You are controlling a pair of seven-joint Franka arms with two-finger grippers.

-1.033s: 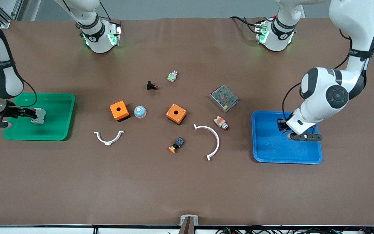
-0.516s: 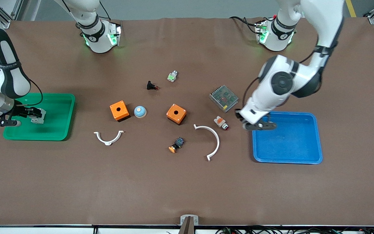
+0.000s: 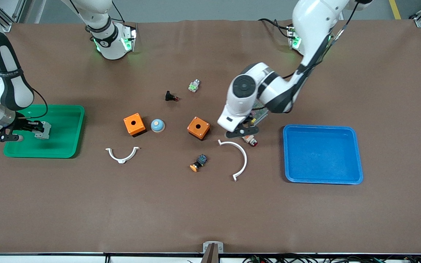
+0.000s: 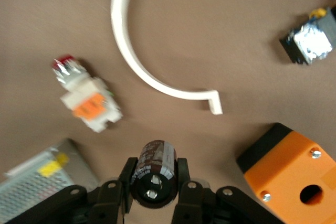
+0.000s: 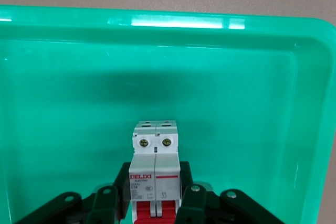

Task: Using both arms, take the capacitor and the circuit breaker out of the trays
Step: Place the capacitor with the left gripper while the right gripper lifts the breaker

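My left gripper (image 3: 241,130) is shut on the capacitor (image 4: 155,174), a small dark cylinder with a silvery end. It holds it over the table between an orange box (image 3: 198,128) and the orange-white push-button (image 3: 250,138). The capacitor is hidden in the front view. My right gripper (image 3: 37,128) is shut on the breaker (image 3: 43,130), a white-grey block with red levers (image 5: 156,174), low inside the green tray (image 3: 68,117). The blue tray (image 3: 323,153) at the left arm's end holds nothing.
A large white arc (image 3: 238,157) lies just nearer the camera than the left gripper. A metal mesh box (image 3: 261,114) is partly under the left arm. Also on the table are a second orange box (image 3: 134,124), a blue dome (image 3: 157,125), a small arc (image 3: 122,155) and a yellow-tipped button (image 3: 198,163).
The left arm swung from over the blue tray toward the table's middle, carrying the capacitor. The right gripper with the breaker shifted only slightly in the green tray.
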